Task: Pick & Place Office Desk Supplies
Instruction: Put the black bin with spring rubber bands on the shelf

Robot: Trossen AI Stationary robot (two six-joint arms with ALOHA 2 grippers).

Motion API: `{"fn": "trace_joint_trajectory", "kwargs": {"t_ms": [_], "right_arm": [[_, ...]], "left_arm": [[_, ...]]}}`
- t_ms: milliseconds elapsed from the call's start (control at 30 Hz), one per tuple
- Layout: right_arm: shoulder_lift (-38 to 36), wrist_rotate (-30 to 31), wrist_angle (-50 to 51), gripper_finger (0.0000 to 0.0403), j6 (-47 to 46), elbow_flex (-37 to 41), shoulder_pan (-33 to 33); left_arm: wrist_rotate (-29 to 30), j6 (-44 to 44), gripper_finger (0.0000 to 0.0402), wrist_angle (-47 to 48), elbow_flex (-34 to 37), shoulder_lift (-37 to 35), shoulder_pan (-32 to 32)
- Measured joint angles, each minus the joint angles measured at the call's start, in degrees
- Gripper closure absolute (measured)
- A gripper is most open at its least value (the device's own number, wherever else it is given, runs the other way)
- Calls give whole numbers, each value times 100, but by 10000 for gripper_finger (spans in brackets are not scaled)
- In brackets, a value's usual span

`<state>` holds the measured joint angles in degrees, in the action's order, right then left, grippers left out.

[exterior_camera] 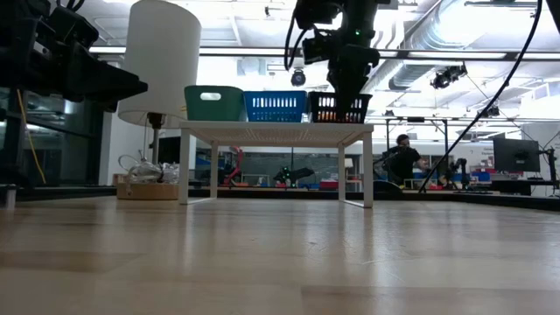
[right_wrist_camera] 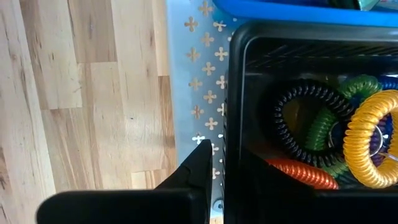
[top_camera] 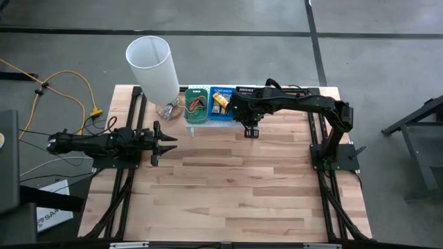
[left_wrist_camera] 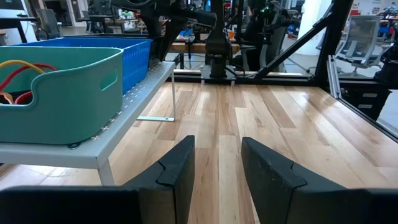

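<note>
Wood-plank table mostly bare; left jaws apart, right jaws' state unclear.

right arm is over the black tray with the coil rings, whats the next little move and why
Probably keep hold of the black tray's wall, then lift it. In the right wrist view the two fingers sit on either side of the tray's wall, while the coiled rings lie inside. The left gripper waits open.
</note>
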<state>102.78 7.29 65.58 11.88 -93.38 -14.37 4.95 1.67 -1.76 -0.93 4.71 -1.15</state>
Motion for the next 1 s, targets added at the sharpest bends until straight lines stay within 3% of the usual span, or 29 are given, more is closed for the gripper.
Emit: {"fn": "trace_joint_trajectory", "kwargs": {"t_ms": [367, 700, 1000], "right_arm": [[-2, -27, 15, 360, 37, 0, -2], [-2, -7, 15, 272, 35, 0, 0], [-10, 7, 7, 240, 39, 0, 0]], "left_arm": [[0, 2, 275, 0, 0, 0, 2], [1, 0, 275, 0, 0, 0, 0], [1, 0, 275, 0, -1, 0, 0]]}}
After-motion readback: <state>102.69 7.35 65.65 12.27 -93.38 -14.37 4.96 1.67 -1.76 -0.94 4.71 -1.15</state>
